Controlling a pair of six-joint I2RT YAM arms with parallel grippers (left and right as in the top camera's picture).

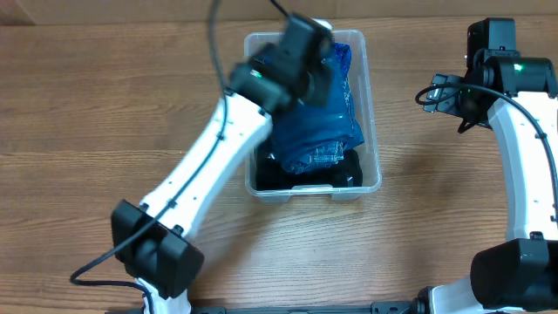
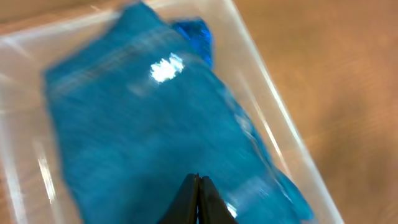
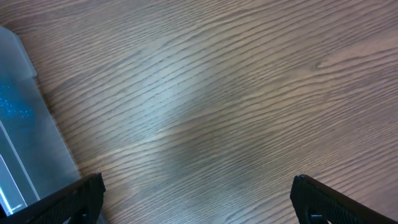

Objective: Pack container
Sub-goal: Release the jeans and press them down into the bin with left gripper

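Left arm (image 1: 209, 157) stretched diagonally over container (image 1: 375, 139), left gripper (image 2: 198, 198) pinched together above blue bag (image 2: 155, 137). Right gripper (image 3: 199, 202) spread wide, right of container.

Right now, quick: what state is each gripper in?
Left gripper: closed, empty, above the blue bag in the container.
Right gripper: open, empty, over the table.
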